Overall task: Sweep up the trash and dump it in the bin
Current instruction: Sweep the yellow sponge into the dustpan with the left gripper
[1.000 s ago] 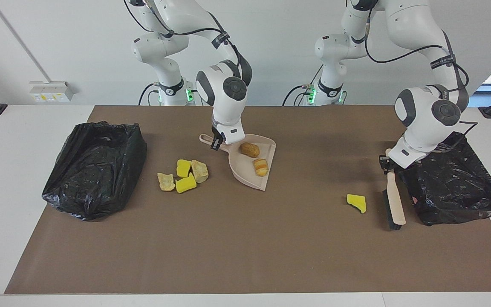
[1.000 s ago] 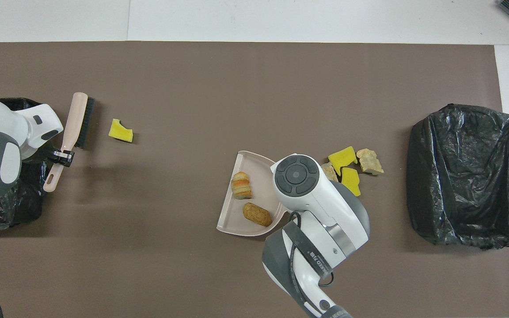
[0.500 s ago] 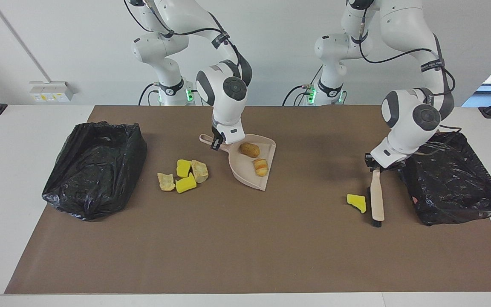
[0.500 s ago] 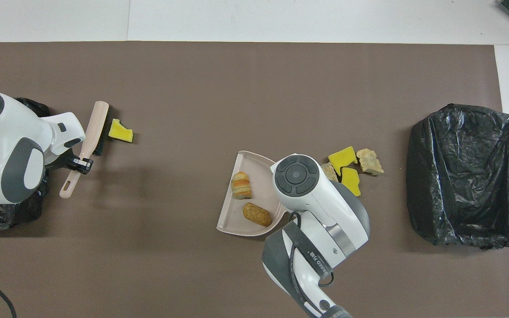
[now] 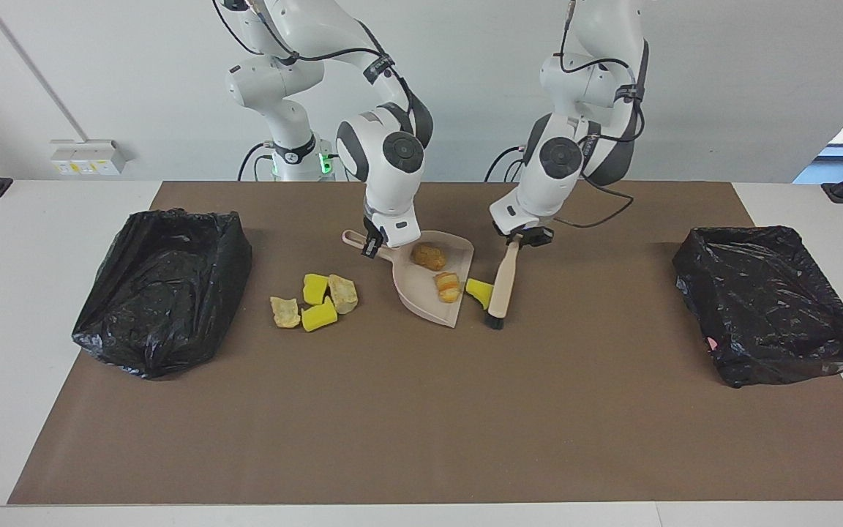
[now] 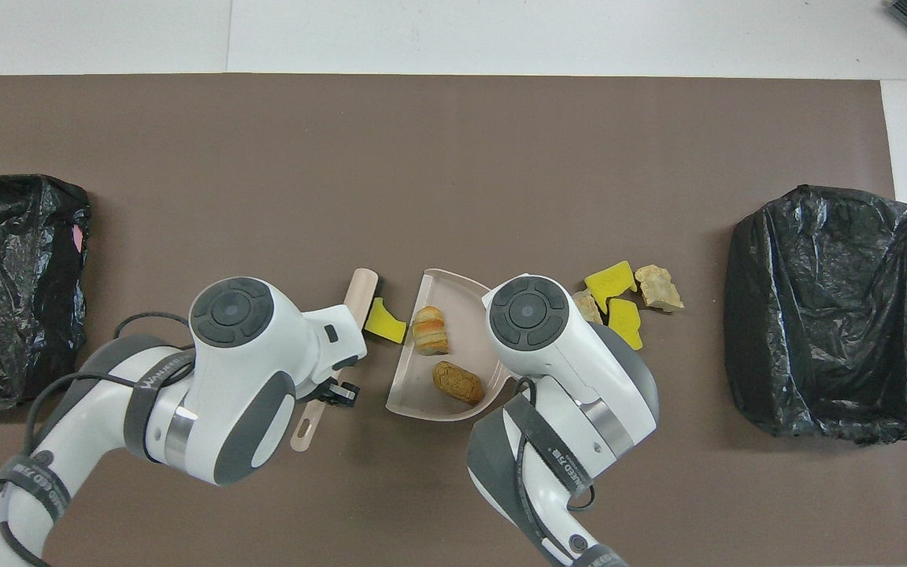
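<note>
The left gripper (image 5: 522, 236) is clamped on the brush (image 5: 500, 284), pressing a yellow scrap (image 5: 478, 291) against the lip of the dustpan (image 5: 421, 300), whose handle the right gripper (image 5: 372, 244) pinches; pushed crookedly, the scrap may skid past the lip. The dustpan holds two lumps (image 5: 437, 271). Four scraps (image 5: 313, 300) lie nearby, toward a black bin (image 5: 165, 285). I can't tell what either bin holds.
</note>
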Available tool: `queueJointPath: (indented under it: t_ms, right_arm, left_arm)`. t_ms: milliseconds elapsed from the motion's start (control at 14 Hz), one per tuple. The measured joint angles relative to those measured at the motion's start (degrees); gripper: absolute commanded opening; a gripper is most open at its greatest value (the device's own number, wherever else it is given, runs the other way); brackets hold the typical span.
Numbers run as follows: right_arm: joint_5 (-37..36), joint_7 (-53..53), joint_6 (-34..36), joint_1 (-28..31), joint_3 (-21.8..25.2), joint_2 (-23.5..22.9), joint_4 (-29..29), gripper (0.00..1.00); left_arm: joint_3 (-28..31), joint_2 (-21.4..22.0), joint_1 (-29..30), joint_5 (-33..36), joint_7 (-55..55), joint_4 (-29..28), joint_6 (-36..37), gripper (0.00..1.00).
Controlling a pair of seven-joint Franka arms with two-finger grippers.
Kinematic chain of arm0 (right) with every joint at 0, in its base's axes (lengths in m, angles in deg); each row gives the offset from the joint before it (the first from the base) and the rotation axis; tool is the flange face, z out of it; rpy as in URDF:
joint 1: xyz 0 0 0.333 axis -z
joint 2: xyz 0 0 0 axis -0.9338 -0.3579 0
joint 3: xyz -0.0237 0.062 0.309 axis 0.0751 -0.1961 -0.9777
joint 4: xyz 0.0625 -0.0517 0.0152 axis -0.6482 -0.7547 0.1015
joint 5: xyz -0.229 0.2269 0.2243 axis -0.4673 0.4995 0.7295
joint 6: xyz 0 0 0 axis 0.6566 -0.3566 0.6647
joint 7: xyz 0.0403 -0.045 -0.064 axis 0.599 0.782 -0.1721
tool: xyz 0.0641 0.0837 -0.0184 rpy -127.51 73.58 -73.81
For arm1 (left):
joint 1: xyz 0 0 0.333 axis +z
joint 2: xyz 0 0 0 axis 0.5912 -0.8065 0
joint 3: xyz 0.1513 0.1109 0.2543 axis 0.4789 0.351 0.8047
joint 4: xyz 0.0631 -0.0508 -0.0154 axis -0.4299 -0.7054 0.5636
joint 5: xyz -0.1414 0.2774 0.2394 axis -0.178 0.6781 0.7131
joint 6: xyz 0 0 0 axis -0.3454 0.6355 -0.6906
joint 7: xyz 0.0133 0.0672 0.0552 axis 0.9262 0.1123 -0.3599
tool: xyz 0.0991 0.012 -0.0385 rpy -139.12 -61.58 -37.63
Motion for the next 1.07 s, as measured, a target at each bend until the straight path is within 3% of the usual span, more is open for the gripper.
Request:
queueJointPath:
  t_ms: [643, 1071]
  right_arm:
    - [0.0, 0.0, 0.0, 0.0, 0.0, 0.0, 0.0, 0.00]
    - [0.0, 0.0, 0.0, 0.0, 0.0, 0.0, 0.0, 0.00]
  left_arm:
    - [0.2, 1.4, -7.8, -3.1, -13.7, -0.1, 1.6, 0.00]
    - [2.0, 1.7, -4.1, -3.1, -15.0, -1.0, 3.9, 0.00]
